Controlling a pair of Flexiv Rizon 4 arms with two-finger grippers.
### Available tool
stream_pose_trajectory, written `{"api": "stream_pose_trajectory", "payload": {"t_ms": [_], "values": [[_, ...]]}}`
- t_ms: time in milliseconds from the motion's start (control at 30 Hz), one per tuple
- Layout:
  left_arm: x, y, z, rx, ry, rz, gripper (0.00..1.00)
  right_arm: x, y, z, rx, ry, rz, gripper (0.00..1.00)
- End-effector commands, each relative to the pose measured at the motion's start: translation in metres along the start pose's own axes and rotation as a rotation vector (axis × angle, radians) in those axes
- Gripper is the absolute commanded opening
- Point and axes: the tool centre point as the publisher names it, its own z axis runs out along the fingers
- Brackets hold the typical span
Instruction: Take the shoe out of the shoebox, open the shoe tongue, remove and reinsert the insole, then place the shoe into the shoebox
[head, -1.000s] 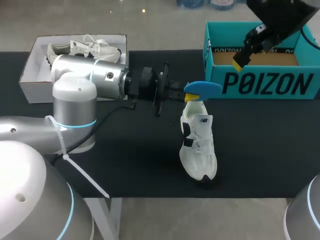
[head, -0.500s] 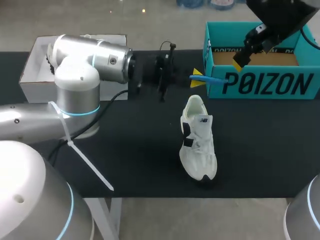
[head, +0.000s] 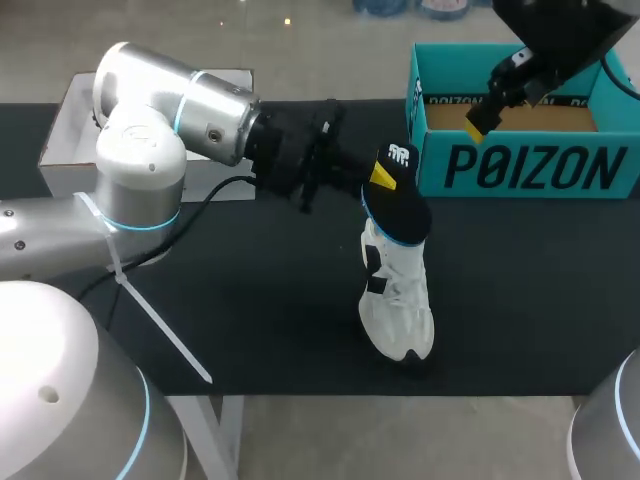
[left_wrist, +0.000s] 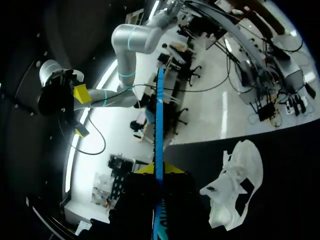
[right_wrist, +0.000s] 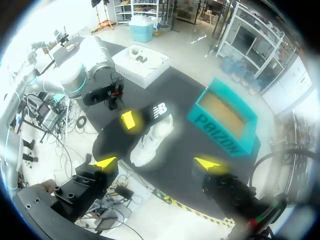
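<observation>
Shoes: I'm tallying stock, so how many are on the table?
2. One shoe stands on the table, under the insole; a second shoe lies in the white box, hidden behind the left arm in the head view.

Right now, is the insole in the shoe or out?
Out: the left gripper holds the insole edge-on, clear of the white shoe beside it.

white shoe (head: 398, 300), black insole (head: 402, 208) with blue edge, teal shoebox (head: 520, 170)

Two shoes (head: 398, 300), one insole (head: 401, 196), two boxes (head: 530, 168) (head: 62, 150)
</observation>
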Motion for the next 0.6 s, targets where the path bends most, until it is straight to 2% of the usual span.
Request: {"api": "stream_pose_trajectory", "payload": {"t_ms": [33, 200, 400, 600], "values": [[0.006, -0.005, -0.006, -0.132, 0.057, 0.373, 0.0, 0.0, 0.002, 0.001, 0.005, 0.0, 0.001, 1.0], [0.014, 0.004, -0.005, -0.167, 0.022, 0.399, 0.0, 0.0, 0.002, 0.001, 0.005, 0.0, 0.001, 1.0], [0.027, 0.027, -0.004, -0.187, -0.053, 0.399, 0.0, 0.0, 0.002, 0.001, 0.005, 0.0, 0.001, 1.0], [0.02, 0.045, -0.006, -0.172, -0.099, 0.39, 0.0, 0.0, 0.002, 0.001, 0.005, 0.0, 0.001, 1.0]]}}
